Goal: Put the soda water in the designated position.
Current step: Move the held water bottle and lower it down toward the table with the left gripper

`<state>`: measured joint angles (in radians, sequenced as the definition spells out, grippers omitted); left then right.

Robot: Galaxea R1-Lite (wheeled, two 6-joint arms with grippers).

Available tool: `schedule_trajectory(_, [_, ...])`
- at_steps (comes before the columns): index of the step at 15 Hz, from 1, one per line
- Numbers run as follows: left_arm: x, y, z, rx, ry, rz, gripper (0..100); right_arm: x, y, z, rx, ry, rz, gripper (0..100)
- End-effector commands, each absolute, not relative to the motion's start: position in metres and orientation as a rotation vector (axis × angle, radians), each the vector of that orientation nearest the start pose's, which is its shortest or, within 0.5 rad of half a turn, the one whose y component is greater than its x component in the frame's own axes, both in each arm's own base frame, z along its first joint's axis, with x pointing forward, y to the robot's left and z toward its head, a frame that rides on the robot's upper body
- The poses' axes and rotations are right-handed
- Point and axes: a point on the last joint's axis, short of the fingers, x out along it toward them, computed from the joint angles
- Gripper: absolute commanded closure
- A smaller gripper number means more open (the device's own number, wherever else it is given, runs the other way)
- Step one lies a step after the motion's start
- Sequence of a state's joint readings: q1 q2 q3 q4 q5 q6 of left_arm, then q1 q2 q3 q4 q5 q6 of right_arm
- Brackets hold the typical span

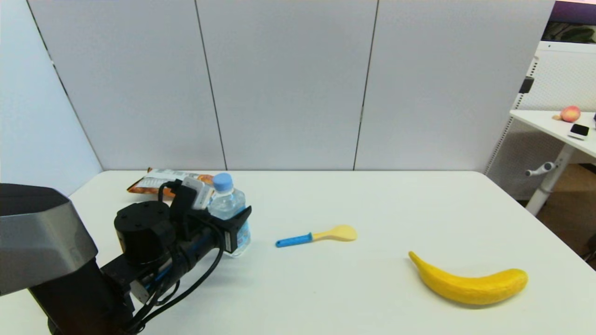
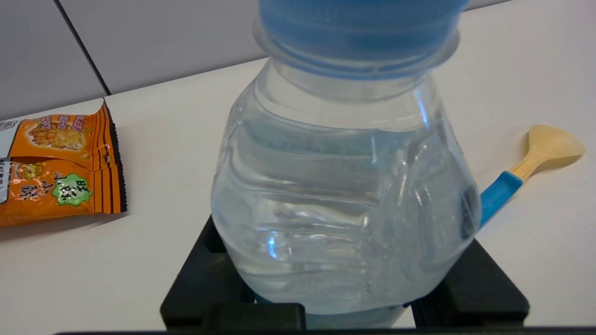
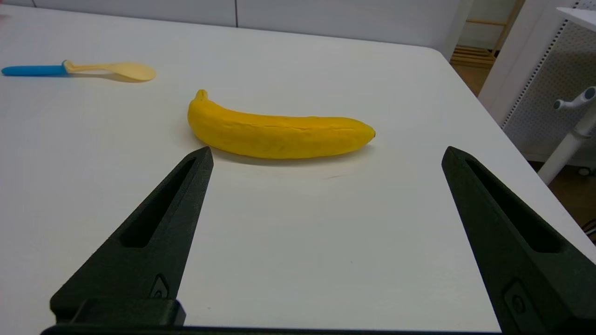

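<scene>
The left gripper (image 1: 235,230), a black two-fingered clamp on a cabled black arm, is closed around the lower body of the soda water (image 1: 229,211), a small clear plastic bottle with a light blue screw cap and a blue label. The bottle stands upright at the left side of the white table (image 1: 372,288), its base at or just above the surface; which of the two cannot be told. In the left wrist view the black fingers (image 2: 470,291) press against both sides of the water-filled bottle (image 2: 344,200), which fills most of the view. Behind the bottle, near the table's far left edge, lies a flat orange snack packet (image 1: 156,181) with a green badge printed on it (image 2: 60,170). Just to the right of the bottle lies a small spoon with a blue handle and pale yellow bowl (image 1: 319,236), apart from the bottle. Farther right, toward the near edge, a yellow banana (image 1: 468,281) lies on its side. The right gripper (image 3: 326,156) hangs low over the table's right side with its two black fingers (image 3: 160,218) spread wide and holding nothing; the banana (image 3: 279,132) lies just beyond its fingertips and the spoon (image 3: 79,70) farther off.
</scene>
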<state>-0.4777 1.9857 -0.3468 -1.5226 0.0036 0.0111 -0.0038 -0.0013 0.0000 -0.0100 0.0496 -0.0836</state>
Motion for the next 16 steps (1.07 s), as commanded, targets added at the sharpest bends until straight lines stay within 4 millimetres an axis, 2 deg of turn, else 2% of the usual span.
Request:
schedule_trajectory(1, [0.2568,-0.1292,0.0946,0.019,0.026,-0.462,100,-0.0228,0.0012,0.0766,-0.085,-0.013,0.046,0])
schedule_trajectory(16, [0.2581,-0.1278,0.0951,0.015,0.024,-0.456,100,-0.0228,0.0012,0.0766,-0.085,-0.013,0.046,0])
